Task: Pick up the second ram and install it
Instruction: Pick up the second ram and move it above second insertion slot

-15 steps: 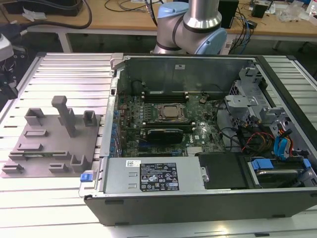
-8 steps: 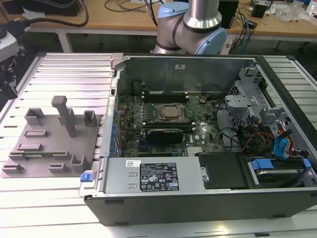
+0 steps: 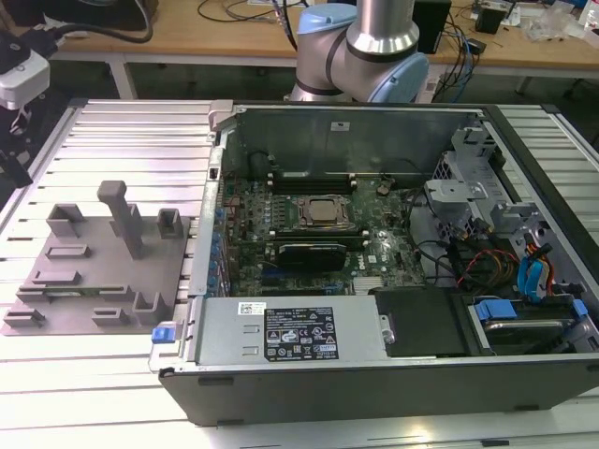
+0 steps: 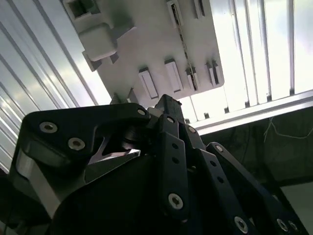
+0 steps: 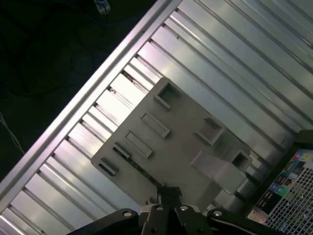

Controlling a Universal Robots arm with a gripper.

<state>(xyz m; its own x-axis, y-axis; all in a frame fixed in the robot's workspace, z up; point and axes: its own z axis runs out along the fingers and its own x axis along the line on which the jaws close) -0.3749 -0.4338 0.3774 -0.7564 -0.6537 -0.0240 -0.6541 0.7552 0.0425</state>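
On the slatted table (image 3: 122, 131), beside the open computer case (image 3: 309, 393), the gray fixture plate (image 5: 186, 147) lies by the table's edge while the gripper (image 5: 168, 192), jaws drawn together and empty, hangs near the second ram (image 5: 136, 166) slotted in it: the pickup approach, we judge, calling for parted jaws squared across the board.

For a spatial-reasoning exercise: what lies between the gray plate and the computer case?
The exterior view shows a narrow bare strip of table between the gray plate and the computer case.
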